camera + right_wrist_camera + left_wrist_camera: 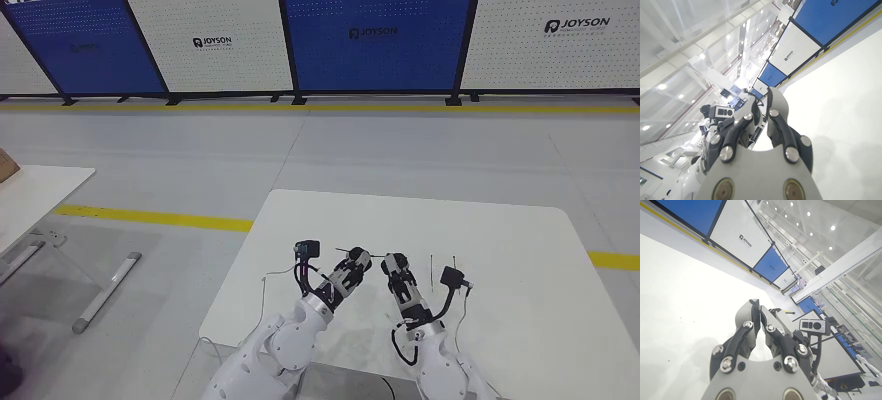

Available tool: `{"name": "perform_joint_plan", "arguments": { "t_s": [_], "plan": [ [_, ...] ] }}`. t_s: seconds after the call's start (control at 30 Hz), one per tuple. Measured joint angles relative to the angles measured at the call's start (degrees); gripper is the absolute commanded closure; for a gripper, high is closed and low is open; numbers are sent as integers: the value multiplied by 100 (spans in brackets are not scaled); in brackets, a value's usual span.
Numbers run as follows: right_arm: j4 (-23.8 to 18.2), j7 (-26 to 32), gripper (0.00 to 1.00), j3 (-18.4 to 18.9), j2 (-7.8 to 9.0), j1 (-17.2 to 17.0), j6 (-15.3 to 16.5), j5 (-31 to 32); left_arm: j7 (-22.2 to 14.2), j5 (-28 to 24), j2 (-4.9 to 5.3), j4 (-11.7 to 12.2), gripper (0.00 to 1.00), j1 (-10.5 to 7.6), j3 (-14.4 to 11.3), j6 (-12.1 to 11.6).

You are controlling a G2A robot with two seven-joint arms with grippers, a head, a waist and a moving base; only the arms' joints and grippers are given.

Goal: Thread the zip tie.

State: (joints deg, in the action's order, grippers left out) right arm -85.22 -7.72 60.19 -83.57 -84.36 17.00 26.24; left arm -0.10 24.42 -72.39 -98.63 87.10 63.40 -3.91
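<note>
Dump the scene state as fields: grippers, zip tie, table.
left gripper: shut, with the thin black zip tie pinched at its tips
right gripper: close beside the left gripper; open or shut unclear
table: white; a thin black strip lies on it beside the right arm

Both arms rise from the bottom middle of the top view and lean toward each other. The left arm (318, 305) slants up to the right and the right arm (412, 310) up to the left. Their grippers end just beside each other near the frame's middle, tips about level. The left gripper (759, 311) has its fingers pressed together along the pads. The right gripper (762, 97) shows a narrow gap between its fingers.
</note>
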Motion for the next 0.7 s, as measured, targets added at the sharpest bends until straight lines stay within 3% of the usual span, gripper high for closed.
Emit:
{"name": "perform_joint_plan", "arguments": {
  "t_s": [0.7],
  "plan": [
    [96, 73, 100, -118, -23, 112, -42, 153, -46, -32, 27, -25, 100, 58, 64, -119]
  ]
}}
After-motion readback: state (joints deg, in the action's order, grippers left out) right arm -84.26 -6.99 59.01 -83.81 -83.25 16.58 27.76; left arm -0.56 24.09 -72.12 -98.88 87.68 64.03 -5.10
